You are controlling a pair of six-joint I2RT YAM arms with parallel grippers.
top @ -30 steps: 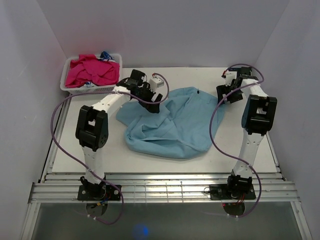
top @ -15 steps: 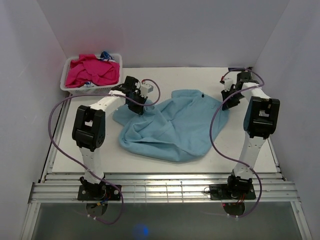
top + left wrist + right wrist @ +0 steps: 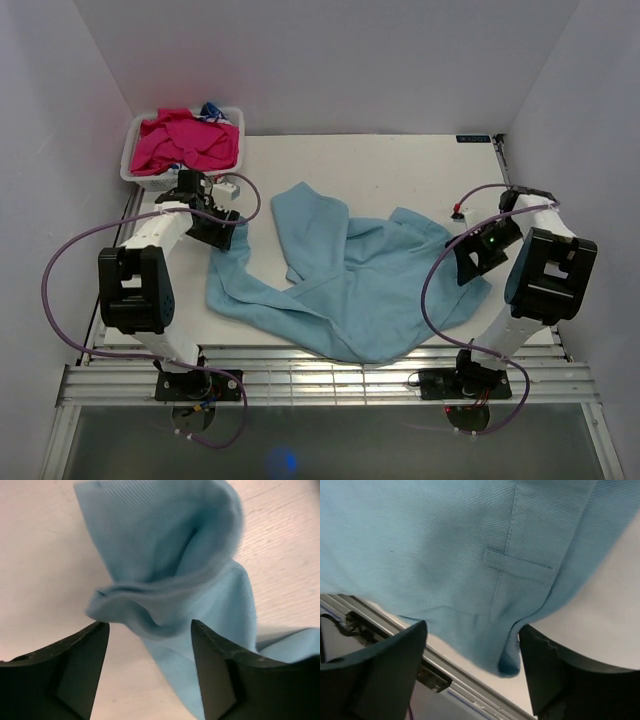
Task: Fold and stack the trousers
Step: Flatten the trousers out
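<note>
With the left gripper (image 3: 149, 625) and right gripper (image 3: 472, 627) both hanging open, the rumpled trousers (image 3: 350, 280) sit so near the table's (image 3: 400, 170) near edge that a sloppy regrab could drag them off.

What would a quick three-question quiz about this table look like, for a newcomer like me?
1. True or false: the trousers lie neatly folded inside the basket.
2. Pick one: the garments in the basket are A) magenta, B) green, C) black.
3. Short answer: which is nearer the basket, the left gripper or the right gripper?

Key
1. False: they lie spread out and rumpled on the table.
2. A.
3. The left gripper.
</note>
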